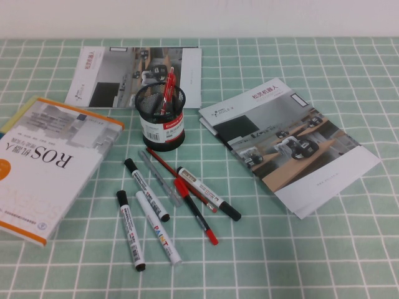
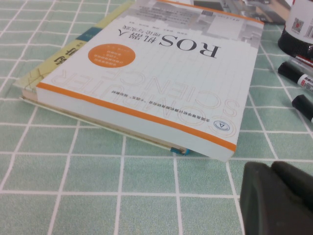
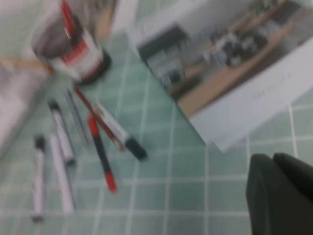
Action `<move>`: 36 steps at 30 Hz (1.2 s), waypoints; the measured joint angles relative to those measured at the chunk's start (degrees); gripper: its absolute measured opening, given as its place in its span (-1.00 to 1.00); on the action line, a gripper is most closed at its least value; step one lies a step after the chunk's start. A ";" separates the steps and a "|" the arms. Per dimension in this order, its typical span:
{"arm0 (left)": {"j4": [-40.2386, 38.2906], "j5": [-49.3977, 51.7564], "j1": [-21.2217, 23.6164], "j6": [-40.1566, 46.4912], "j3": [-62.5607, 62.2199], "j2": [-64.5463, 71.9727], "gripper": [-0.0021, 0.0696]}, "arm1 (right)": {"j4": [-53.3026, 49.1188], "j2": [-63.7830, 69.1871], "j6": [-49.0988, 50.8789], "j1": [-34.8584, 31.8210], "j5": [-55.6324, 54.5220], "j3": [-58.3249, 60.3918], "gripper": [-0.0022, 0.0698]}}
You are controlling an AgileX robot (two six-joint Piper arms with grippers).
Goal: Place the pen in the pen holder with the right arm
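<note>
My right claw [image 3: 281, 196] sits at the edge of its wrist view as a dark, blurred mass, jaws together and gripping nothing, hovering over the green checked counter [image 1: 324, 249] near a corner of the right brochure [image 1: 290, 143]. It does not show in the high view. My left claw [image 2: 276, 198] is likewise only a black bulk in the corner of its own view, over the counter just beside the ROS book [image 2: 156, 73]; I cannot tell how its jaws stand.

Outward from the right claw lies the pen [image 1: 207, 192], white barrel, reddish print, black cap pointing toward the robot's right. It lies flat on the counter in front of the holder [image 1: 161, 117], at the right edge of a loose cluster. A red-and-black pen [image 1: 195, 210] and a thin red pen [image 1: 168, 167] lie right against it, seemingly crossing. Left of those are a clear grey pen [image 1: 159, 177], two white markers [image 1: 146, 189] [image 1: 129, 229] with black caps, and the PAINT marker [image 1: 158, 228].

The holder stands upright behind the cluster with a red pen [image 1: 167, 92] already in it. The book lies at the left, and a second brochure [image 1: 137, 75] lies behind the holder.
</note>
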 joint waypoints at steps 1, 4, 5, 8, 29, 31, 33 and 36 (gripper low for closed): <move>0.00 0.00 0.00 0.00 0.00 0.00 -0.95 | -1.46 3.34 -0.43 0.00 2.52 -2.76 -1.00; 0.00 0.00 0.00 0.00 0.00 0.00 -0.95 | -3.42 12.95 -3.20 0.00 8.81 -10.28 -1.00; 0.00 0.00 0.00 0.00 0.00 0.00 -0.95 | -3.59 15.34 -4.38 0.00 9.99 -12.01 -1.00; 0.00 0.00 0.00 0.00 0.00 0.00 -0.95 | -4.00 22.97 -6.61 0.00 12.82 -17.35 -1.00; 0.00 0.00 0.00 0.00 0.00 0.00 -0.95 | -12.12 62.99 -8.59 22.11 24.07 -55.09 -1.00; 0.00 0.00 0.00 0.00 0.00 0.00 -0.95 | -12.35 66.37 -8.62 23.23 26.27 -59.14 -1.00; 0.00 0.00 0.00 0.00 0.00 0.00 -0.95 | -12.77 69.67 -8.84 24.24 28.78 -62.92 -1.00; 0.00 0.00 0.00 0.00 0.00 0.00 -0.95 | -13.34 74.10 -9.06 25.51 31.81 -67.59 -1.00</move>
